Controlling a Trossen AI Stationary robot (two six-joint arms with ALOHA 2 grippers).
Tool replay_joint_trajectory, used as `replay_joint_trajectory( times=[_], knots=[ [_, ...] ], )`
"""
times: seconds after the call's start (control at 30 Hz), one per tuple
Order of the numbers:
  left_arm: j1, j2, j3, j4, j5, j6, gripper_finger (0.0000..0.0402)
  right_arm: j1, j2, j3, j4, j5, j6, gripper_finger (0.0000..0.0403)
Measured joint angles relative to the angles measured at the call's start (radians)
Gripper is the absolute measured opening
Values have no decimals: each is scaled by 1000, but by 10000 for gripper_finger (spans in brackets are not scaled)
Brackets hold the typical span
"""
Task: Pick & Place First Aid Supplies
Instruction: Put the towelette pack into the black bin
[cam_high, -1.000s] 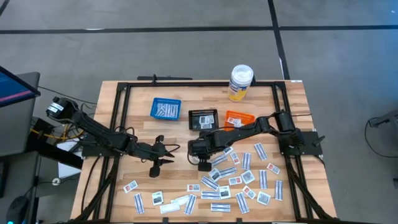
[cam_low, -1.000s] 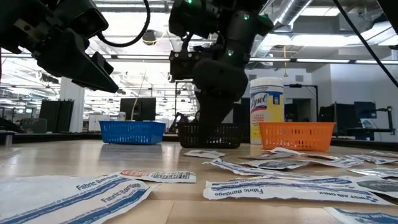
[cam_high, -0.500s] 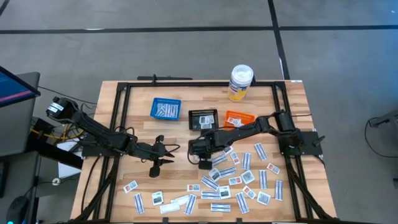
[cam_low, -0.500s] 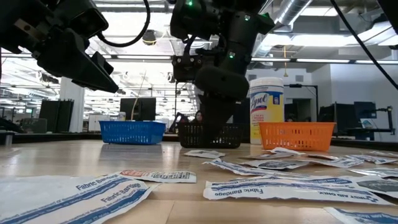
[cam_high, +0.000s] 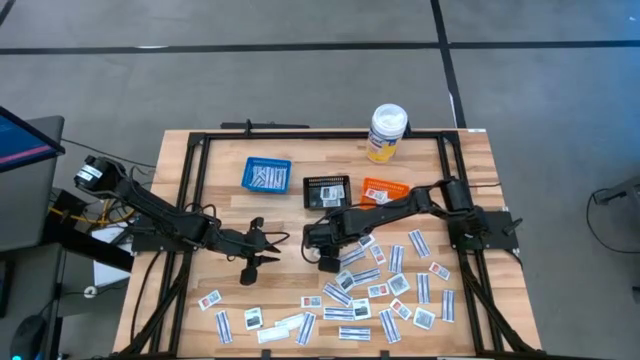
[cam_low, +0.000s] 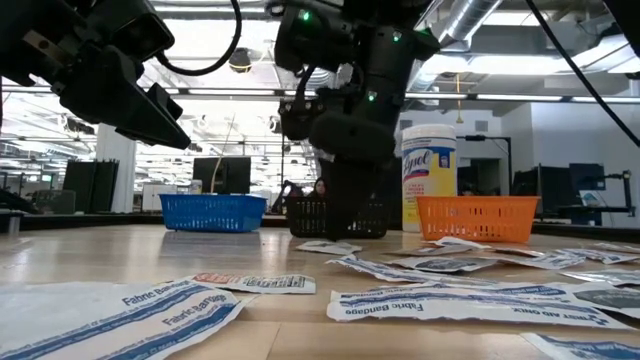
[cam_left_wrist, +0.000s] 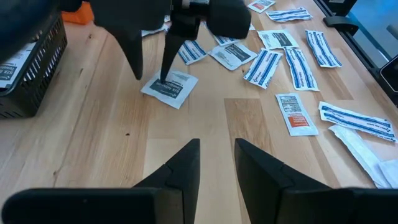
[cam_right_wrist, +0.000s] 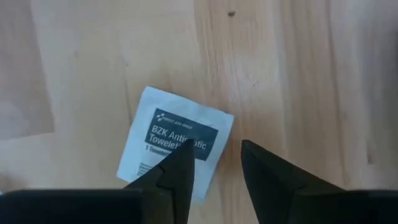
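My right gripper (cam_right_wrist: 214, 155) points down at the middle of the table, open, over a white square towelette packet (cam_right_wrist: 177, 134) that lies flat on the wood. One finger (cam_right_wrist: 177, 168) stands over the packet and the other over bare wood beside it. The left wrist view shows the same packet (cam_left_wrist: 171, 87) under those fingers. Many more first aid supplies (cam_high: 385, 288) lie scattered at the near right. My left gripper (cam_left_wrist: 217, 146) hovers open at the left middle (cam_high: 280, 238), holding nothing. My right gripper comes at the towelette packet from above. One fingertip (cam_left_wrist: 163, 78) stands at the packet's edge (cam_left_wrist: 160, 86). Whether it touches the packet I cannot tell. The packet lies flat on the table.
A blue basket (cam_high: 267, 174), a black basket (cam_high: 327, 191) and an orange basket (cam_high: 385, 190) stand in a row at the far side. A white bottle with a yellow label (cam_high: 387, 132) stands behind them. Bare wood lies between the two grippers.
In the low view my right gripper's fingers have spread apart, so it has opened. It stays over the same spot in front of the black basket.
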Motion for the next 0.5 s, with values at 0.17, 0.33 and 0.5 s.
replay_joint_trajectory(
  times=[0.17, 0.33, 0.5],
  knots=[
    [0, 0, 0, 0, 0, 0, 100, -10, 27, 3, -13, -14, 48, 132],
    [0, 0, 0, 0, 0, 0, 100, -19, 21, 1, -2, -37, 50, 115],
    [0, 0, 0, 0, 0, 0, 100, -21, 22, 1, -1, -39, -7, 37]
  ],
)
